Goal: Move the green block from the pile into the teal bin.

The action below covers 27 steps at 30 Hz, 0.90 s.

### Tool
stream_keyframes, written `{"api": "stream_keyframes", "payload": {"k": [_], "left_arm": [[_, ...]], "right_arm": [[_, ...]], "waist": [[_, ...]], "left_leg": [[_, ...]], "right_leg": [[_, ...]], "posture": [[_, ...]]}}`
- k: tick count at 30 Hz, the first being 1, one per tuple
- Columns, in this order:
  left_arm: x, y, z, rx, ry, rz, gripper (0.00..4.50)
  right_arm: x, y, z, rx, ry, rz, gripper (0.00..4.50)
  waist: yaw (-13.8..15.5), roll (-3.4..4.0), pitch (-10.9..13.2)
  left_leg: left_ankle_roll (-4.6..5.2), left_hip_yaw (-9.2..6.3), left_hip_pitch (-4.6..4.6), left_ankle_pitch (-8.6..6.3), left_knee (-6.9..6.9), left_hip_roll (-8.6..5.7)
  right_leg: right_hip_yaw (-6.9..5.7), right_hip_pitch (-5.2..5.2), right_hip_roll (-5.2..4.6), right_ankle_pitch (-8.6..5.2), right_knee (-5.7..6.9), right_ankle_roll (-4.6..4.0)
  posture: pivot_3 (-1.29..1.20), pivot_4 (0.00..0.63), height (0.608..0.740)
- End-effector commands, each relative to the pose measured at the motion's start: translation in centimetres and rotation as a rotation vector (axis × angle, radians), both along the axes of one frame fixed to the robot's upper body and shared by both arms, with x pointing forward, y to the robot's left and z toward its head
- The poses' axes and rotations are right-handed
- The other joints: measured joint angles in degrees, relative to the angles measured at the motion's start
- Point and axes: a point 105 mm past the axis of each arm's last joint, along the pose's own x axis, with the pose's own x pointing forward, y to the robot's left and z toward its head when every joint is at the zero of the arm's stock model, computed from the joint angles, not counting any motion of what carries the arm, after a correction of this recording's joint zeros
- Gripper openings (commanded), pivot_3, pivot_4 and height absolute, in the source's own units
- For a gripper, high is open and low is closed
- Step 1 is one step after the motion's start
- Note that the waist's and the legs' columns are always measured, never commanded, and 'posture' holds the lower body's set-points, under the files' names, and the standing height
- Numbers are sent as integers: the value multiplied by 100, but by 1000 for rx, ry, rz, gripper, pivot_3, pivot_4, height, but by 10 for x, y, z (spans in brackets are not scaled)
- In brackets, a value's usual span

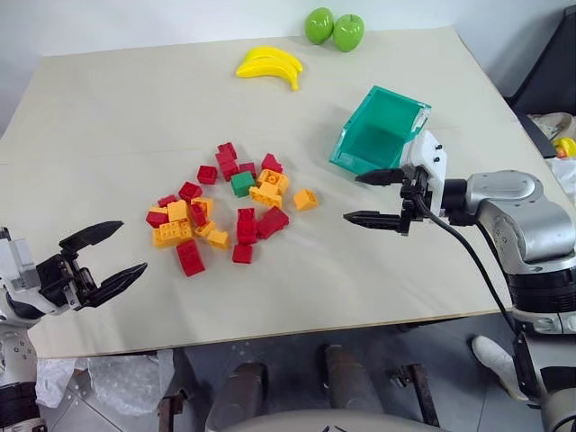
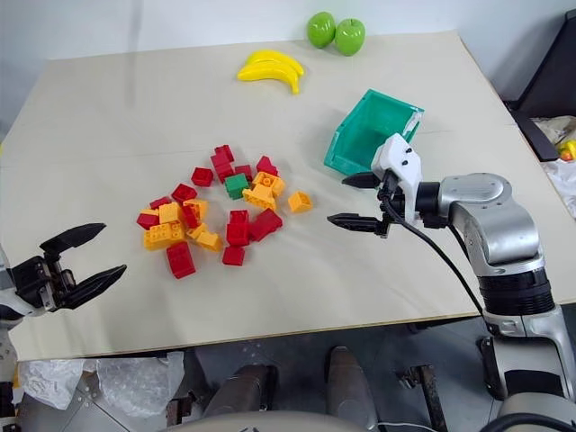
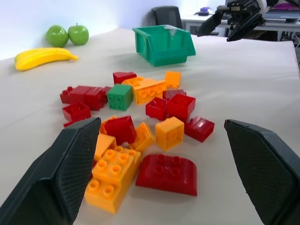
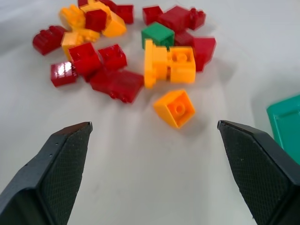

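The green block lies inside the pile of red and yellow-orange bricks in the middle of the table, touching a yellow-orange brick on its right. The teal bin stands to the right of the pile and farther back, with nothing visible inside it. My right gripper hovers open and empty just in front of the bin, pointing left toward the pile. Near the table's front left edge my left gripper is open and empty, aimed at the pile; the green block sits beyond the nearer bricks.
A yellow banana and two green apples lie at the back of the table. A black chair stands past the right edge. Bare tabletop stretches left of the pile and between pile and bin.
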Motion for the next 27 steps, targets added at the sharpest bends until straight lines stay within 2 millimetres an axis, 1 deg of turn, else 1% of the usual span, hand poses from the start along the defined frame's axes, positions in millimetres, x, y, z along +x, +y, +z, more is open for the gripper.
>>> {"api": "stream_keyframes", "payload": {"k": [1, 4, 5, 7, 8, 9, 12, 14, 16, 20, 25, 27], "left_arm": [[0, 0, 4, 13, -8, -11, 4500], [2, -1, 5, 11, -16, -13, 4500], [2, -1, 5, 11, -16, -14, 4500], [2, -2, 5, 9, -19, -13, 4500], [2, -2, 4, 6, -20, -12, 4500], [2, -3, 4, 4, -20, -11, 4500], [0, -4, 3, -1, -20, -6, 4500], [-1, -5, 3, -4, -23, -3, 4500], [-3, -5, 2, -5, -26, 0, 4500], [-7, -4, 1, -5, -25, 14, 4500], [-10, -5, 1, -8, -30, 25, 4500], [-11, -5, 1, -8, -32, 30, 4500]], "right_arm": [[-5, 23, 17, 37, -37, 17, 4480], [-2, 60, 24, 85, -26, 17, 4480], [-1, 67, 25, 94, -22, 14, 4480], [5, 96, 25, 114, -19, 10, 4480], [10, 108, 23, 117, -17, -9, 4480], [14, 116, 21, 117, -16, -23, 4480], [39, 146, 10, 130, 35, -171, 4480], [50, 160, -1, 113, 55, -238, 4480], [57, 173, -8, 109, 55, -262, 4480], [69, 200, -12, 132, 65, -307, 4480], [74, 221, -17, 147, 76, -318, 4480], [79, 222, -21, 121, 62, -365, 4480]], "waist": [[-11, 0, 0], [-44, 0, 0], [-44, 0, 0], [-26, 1, 0], [-21, 0, 0], [-21, 0, 0], [-30, 0, -1], [-44, 0, -1], [-55, 0, -1], [-103, 0, -1], [-200, 0, -1], [-224, 1, 0]], "left_leg": [[0, 0, 0, 0, 0, 0], [-1, 1, 1, 0, 0, 2], [-2, 2, 1, 1, 0, 4], [-5, -4, 1, 2, 0, 6], [-5, -4, 1, 2, 0, 4], [-5, -4, 1, 2, 1, 3], [-5, -5, 0, 2, 4, 0], [-5, -5, 0, 2, 5, -2], [-5, -6, 0, 2, 6, -1], [-5, -6, 0, 2, 10, -4], [-6, -9, 1, 3, 11, -3], [-6, -9, 1, 3, 10, -2]], "right_leg": [[1, 0, 0, 1, 0, 0], [2, -2, 1, 2, 3, -2], [3, -3, 3, 3, 5, -4], [-1, -4, 4, 4, 7, -5], [-1, -4, 3, 4, 7, -5], [-1, -4, 3, 4, 6, -5], [-2, -4, 2, 4, 8, -5], [-2, -6, 3, 4, 14, -6], [-4, -6, 3, 4, 39, -6], [-5, -6, 3, 4, 47, -6], [-5, -6, 3, 4, 50, -6], [-4, -6, 4, 4, 51, -6]], "posture": [[0, 150, 740], [0, 150, 740], [0, 150, 740], [0, 150, 740], [0, 150, 740], [0, 150, 740], [0, 150, 740], [0, 150, 740], [0, 150, 740], [0, 150, 740], [0, 150, 740], [0, 150, 740]]}}
